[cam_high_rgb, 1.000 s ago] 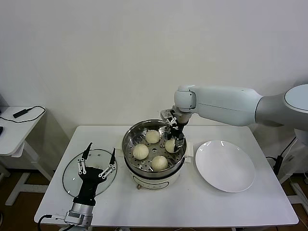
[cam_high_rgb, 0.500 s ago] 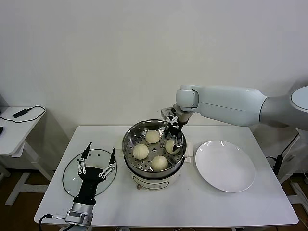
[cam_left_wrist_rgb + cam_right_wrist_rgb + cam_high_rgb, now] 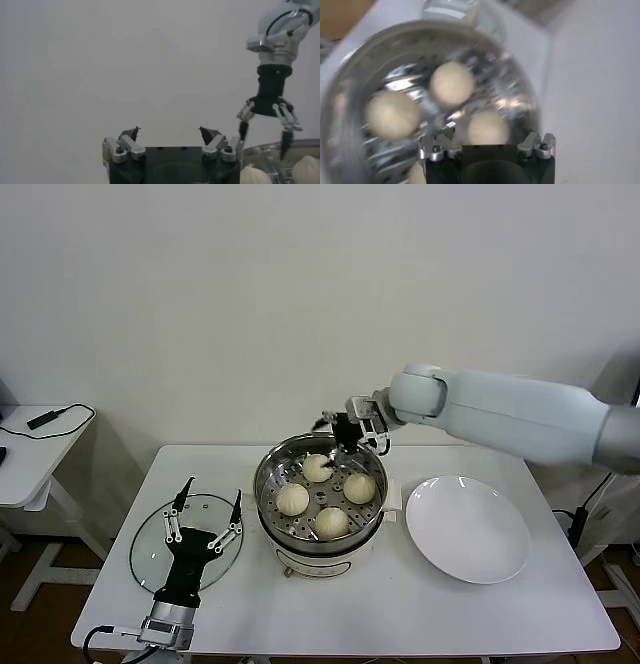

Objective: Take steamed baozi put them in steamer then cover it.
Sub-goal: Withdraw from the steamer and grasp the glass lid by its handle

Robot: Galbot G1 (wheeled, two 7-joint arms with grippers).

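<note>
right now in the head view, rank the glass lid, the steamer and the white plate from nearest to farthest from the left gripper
1. Glass lid: directly under the open left gripper, at the table's left.
2. Steamer: next over, mid-table, holding four baozi.
3. White plate: farthest, beyond the steamer on the right.

I face a plain white wall; my white table stands before it, a side desk to my left.
</note>
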